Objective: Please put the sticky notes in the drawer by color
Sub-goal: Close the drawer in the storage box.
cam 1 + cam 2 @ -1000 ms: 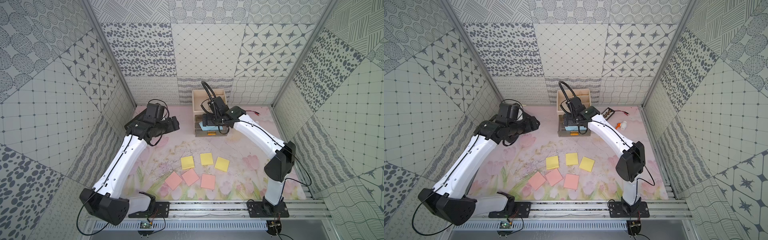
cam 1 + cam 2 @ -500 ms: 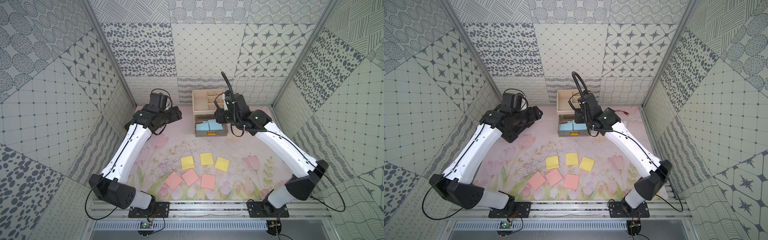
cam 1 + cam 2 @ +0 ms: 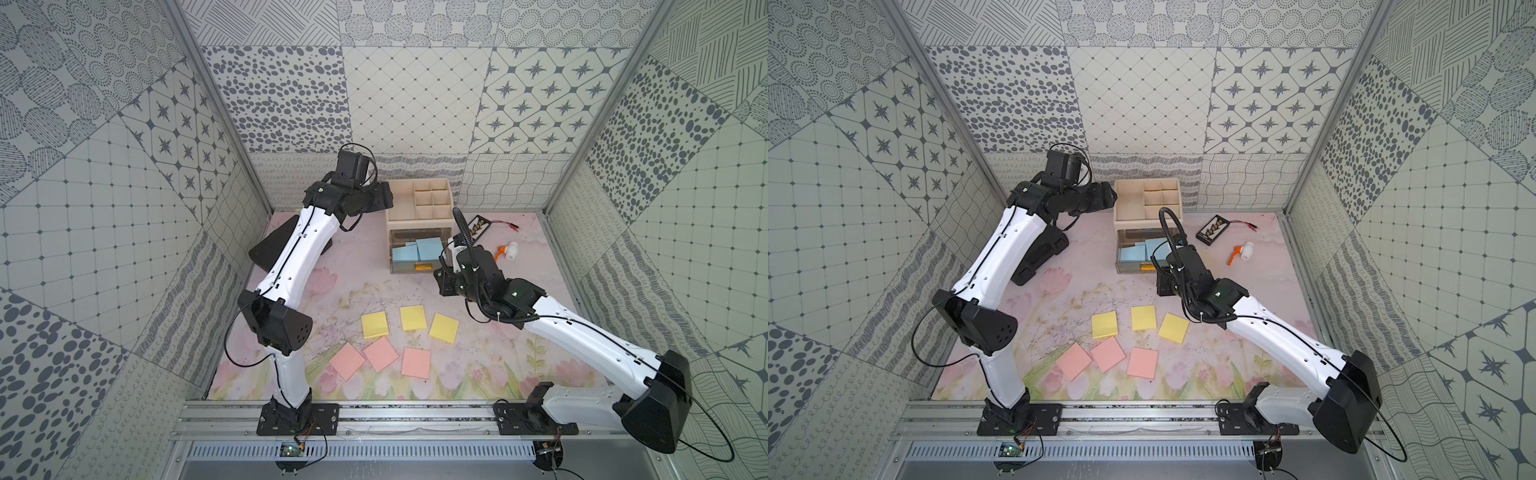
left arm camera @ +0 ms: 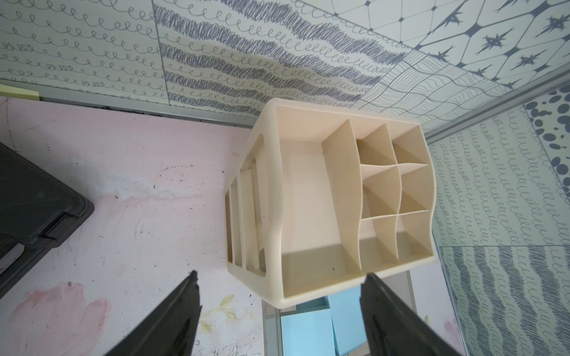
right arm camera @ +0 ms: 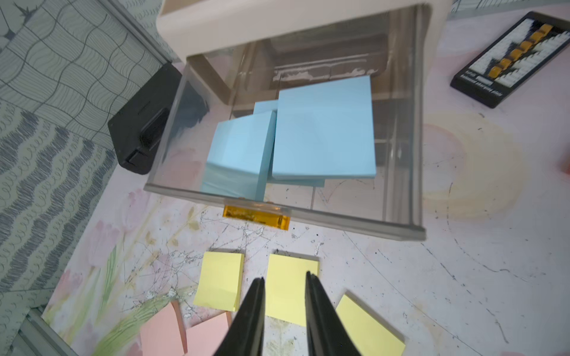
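Sticky notes (image 3: 420, 250), blue, lie in the open drawer (image 3: 401, 270), upper centre in both top views; yellow notes (image 3: 412, 318) and pink notes (image 3: 380, 354) rest on the surface (image 3: 519, 357) below. Left claw (image 4: 281, 274) gapes empty; right claw (image 5: 284, 276) is barely open, empty.

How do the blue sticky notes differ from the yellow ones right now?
The blue sticky notes sit inside the pulled-out drawer; the yellow sticky notes lie out on the floral mat. The blue ones overlap, one propped at a tilt; the yellow ones lie flat in a row, apart. Both are square pads of like size.
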Robot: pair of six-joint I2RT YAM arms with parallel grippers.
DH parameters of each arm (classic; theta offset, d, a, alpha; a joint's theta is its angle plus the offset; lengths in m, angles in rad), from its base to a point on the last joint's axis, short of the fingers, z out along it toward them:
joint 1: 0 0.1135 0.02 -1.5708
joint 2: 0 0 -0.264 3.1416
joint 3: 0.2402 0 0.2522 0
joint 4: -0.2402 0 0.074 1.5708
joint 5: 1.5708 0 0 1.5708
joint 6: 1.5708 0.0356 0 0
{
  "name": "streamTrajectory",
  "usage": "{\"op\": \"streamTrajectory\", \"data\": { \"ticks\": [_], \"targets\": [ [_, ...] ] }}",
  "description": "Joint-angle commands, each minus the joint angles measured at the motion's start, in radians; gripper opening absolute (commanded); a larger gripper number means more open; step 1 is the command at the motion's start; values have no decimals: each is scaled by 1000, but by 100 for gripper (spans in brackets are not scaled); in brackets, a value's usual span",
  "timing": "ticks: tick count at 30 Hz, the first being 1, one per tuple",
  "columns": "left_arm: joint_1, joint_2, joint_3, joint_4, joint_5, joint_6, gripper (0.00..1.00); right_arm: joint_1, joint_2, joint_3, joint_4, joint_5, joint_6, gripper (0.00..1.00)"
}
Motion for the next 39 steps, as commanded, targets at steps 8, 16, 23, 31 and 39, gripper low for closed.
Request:
{"op": "streamTrajectory", "data": {
  "ticks": [8, 16, 23, 31, 39],
  "targets": [
    [-10, 259, 255, -131, -88, 99, 73, 4, 30, -17, 220, -55, 16, 39],
    [-10, 295, 231, -110, -88, 102, 62, 4, 74, -15, 261, -81, 13, 39],
    [-9, 320, 232, -116, -73, 109, 37, 3, 130, 9, 276, -103, -2, 38],
    [-10, 319, 240, -126, -48, 138, 20, 4, 183, 79, 258, -123, -32, 38],
    [-9, 329, 262, -144, -9, 167, 15, -14, 256, 151, 243, -58, -118, 37]
  ]
}}
